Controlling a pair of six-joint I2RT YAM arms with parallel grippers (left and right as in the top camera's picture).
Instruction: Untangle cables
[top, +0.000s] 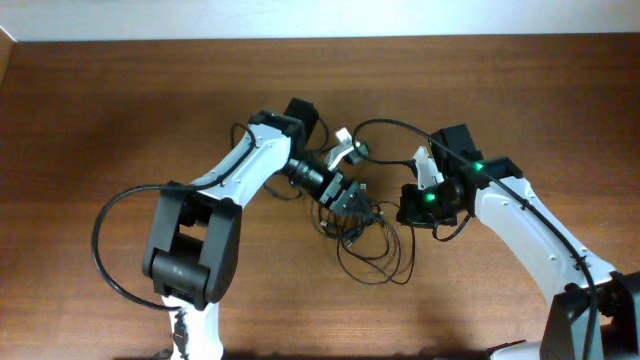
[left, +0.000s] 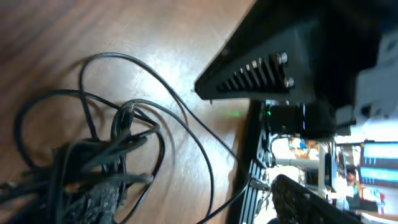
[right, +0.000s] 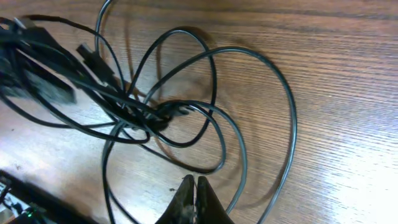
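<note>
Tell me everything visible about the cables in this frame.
The cables are thin, glossy black wires with small plug ends, knotted at one dense spot and spreading into loose overlapping loops. They lie on the wooden table between the arms; the left gripper sits at the bundle's edge.

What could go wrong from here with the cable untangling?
Strands of the cables lie against one finger of the open left gripper, so pulling away may drag the bundle. The shut right gripper sits close by; the arms might collide. Tugging a loop could tighten the knot.
</note>
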